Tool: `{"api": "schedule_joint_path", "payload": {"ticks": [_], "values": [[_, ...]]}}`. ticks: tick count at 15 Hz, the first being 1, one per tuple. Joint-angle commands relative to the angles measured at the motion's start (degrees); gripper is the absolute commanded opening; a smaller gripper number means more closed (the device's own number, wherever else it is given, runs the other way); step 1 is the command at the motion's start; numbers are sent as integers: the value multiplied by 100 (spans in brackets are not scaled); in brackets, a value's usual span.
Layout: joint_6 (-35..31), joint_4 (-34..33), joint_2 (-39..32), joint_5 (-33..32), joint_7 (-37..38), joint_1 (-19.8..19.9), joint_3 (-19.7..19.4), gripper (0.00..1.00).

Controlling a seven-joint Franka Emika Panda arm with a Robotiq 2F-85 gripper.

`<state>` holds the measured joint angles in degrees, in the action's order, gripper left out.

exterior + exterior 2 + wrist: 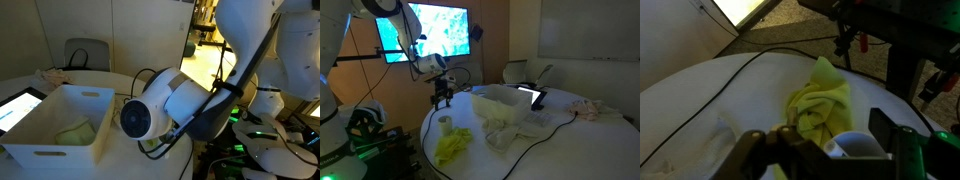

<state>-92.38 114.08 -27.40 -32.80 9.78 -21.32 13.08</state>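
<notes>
- though hanging over the white table point(700, 120), pinches nothing: shows the gripper point(825, 140) spread wide in the wrist view.
- frames a crumpled yellow cloth point(822, 100) right beneath, lying on the table near its edge.
- catches a small white cup point(855, 148) just beside the cloth, upright in an exterior view point(445, 122).
- sets a white bin point(60, 125) further along the table, a pale green rag point(75, 132) inside.
- leaves a lit tablet point(15, 108) beyond the bin.

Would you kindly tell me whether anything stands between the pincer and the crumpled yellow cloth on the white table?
Yes: a small white cup stands just below the open pincer, right beside the crumpled yellow cloth. Nothing else visible intervenes.
</notes>
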Motion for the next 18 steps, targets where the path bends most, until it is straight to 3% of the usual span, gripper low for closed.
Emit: {"api": "schedule_joint_path", "payload": {"ticks": [1,9,13,18], "values": [[-73,115,382,80,24,75,-43,100],[-1113,1142,1713,448,364,759,-322,100],[-2185,1780,2093,640,690,1149,-627,100],[-3533,2306,2075,718,1513,1457,-968,100]]}}
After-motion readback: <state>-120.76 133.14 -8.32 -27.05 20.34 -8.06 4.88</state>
